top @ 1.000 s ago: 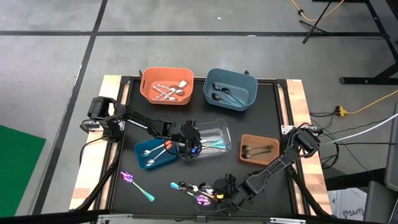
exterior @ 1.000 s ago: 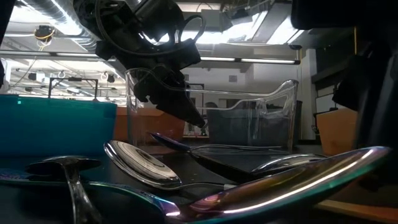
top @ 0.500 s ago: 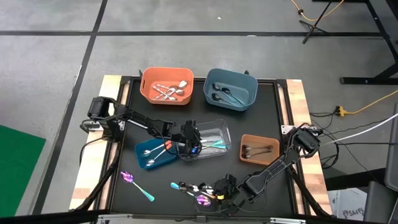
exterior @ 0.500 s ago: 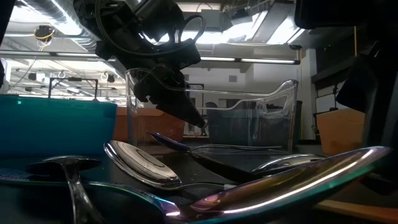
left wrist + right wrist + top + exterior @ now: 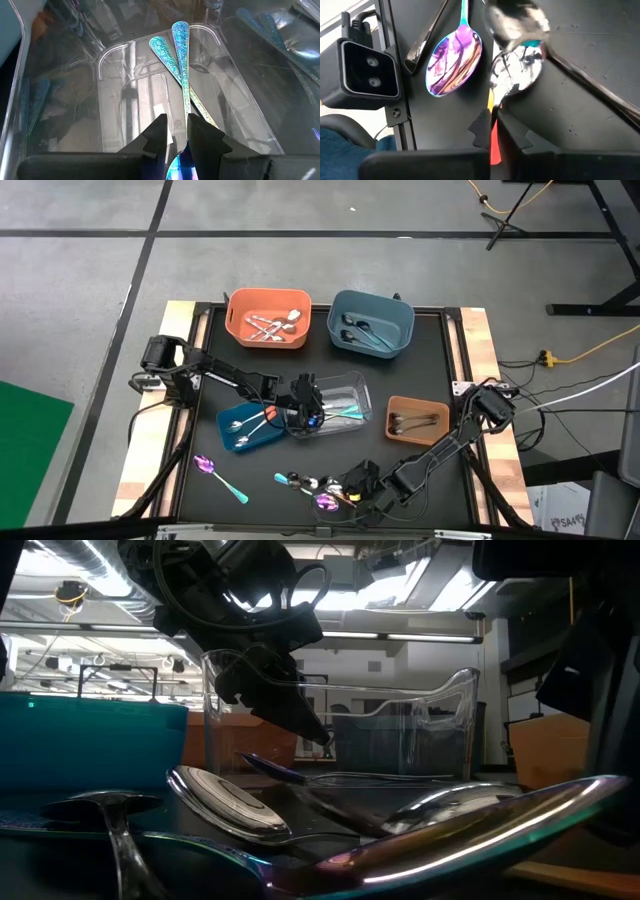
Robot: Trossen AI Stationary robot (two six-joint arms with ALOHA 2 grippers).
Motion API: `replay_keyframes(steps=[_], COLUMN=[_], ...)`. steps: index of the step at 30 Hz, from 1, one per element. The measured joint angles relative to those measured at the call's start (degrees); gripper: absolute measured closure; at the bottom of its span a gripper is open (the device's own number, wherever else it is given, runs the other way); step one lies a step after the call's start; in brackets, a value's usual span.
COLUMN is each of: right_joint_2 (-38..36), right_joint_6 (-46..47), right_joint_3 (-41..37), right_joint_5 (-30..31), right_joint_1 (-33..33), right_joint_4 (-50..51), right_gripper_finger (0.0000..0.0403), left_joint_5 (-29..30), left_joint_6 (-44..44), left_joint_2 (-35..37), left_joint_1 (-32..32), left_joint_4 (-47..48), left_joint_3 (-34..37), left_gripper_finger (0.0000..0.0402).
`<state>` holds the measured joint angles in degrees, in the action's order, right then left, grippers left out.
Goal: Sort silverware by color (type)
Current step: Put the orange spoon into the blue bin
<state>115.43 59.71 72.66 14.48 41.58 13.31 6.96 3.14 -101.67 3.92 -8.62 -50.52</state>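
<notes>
We use the clear bin [image 5: 335,405] in the middle of the table as our marker. Our left gripper [image 5: 176,135] is just inside that bin. Its fingers are open above a shiny purple-teal spoon [image 5: 183,75], and that spoon lies on another one like it on the bin floor.

Our right gripper [image 5: 492,131] is at the near edge of the table, below the clear bin, at the loose pile of silverware [image 5: 318,484]. Its fingers are pressed onto a thin orange handle [image 5: 492,142] of a silver spoon [image 5: 516,75], right beside a purple spoon [image 5: 454,67].

What could go wrong? We think the thin handle could slip out when we lift. The spoons in the pile touch, so one could get dragged along or knocked off the table. The left spoon could also stick to our fingers when we pull away.
</notes>
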Motion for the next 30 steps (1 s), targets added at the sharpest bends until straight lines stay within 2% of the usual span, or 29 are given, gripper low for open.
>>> replay_keyframes(steps=[3,30], right_joint_2=[0.0,-1.8], right_joint_6=[0.0,-2.5], right_joint_3=[0.0,0.0], right_joint_5=[0.0,1.3], right_joint_1=[0.0,0.0], right_joint_4=[0.0,0.3], right_gripper_finger=[0.04,0.0402], left_joint_5=[0.0,0.0], left_joint_6=[0.0,0.0], left_joint_2=[0.0,0.2], left_joint_1=[0.0,0.0], left_joint_4=[0.0,-1.1], left_joint_3=[0.0,0.0], left_gripper_finger=[0.0333,0.0333])
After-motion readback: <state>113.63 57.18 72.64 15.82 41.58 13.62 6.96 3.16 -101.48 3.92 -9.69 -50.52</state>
